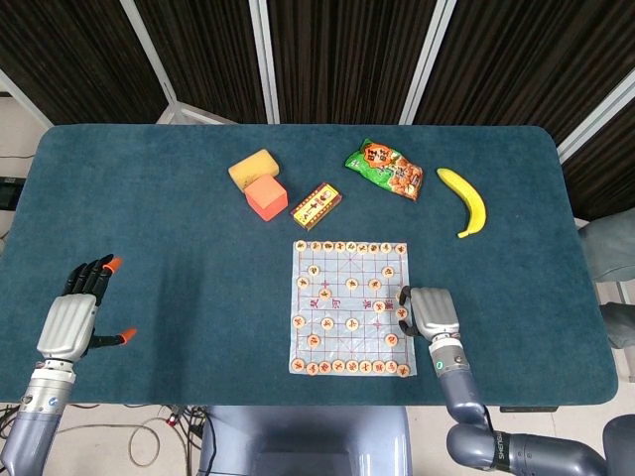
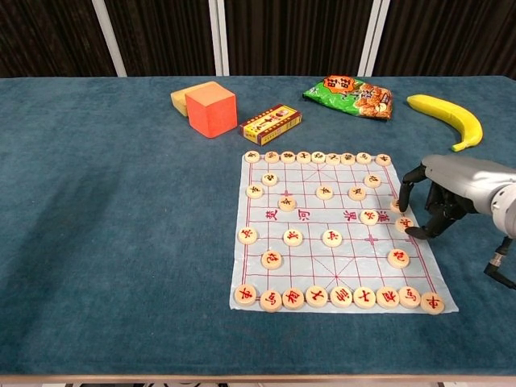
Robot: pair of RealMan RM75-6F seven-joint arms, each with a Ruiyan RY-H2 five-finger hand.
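The right hand (image 2: 439,201) is seen at the right edge of the white paper chess board with red lines (image 2: 339,242). Its dark fingers (image 2: 405,189) are bent down toward two round pale wooden chess pieces with red marks (image 2: 403,223) at that edge. A fingertip is placed right against one piece, but it cannot be told whether the piece is pinched or only touched. In the head view the same hand (image 1: 433,315) is shown lying palm down just beside the board.

The left hand (image 1: 74,317) is seen only in the head view, well apart from the board, near the left front corner of the dark blue cloth table (image 1: 149,218). Its fingers are spread apart and nothing is held in it.

Many more round pieces are laid on the board: a full row along the far edge, a full row along the near edge, and some scattered in between.

Beyond the board, a small red and yellow card box (image 2: 272,123) is shut, so what is inside cannot be seen. A green snack bag with a picture of nuts (image 2: 348,95) is sealed too. An orange cube (image 2: 211,110) is set touching a yellow sponge block (image 2: 184,98). A yellow banana (image 2: 450,118) is laid near the far right.
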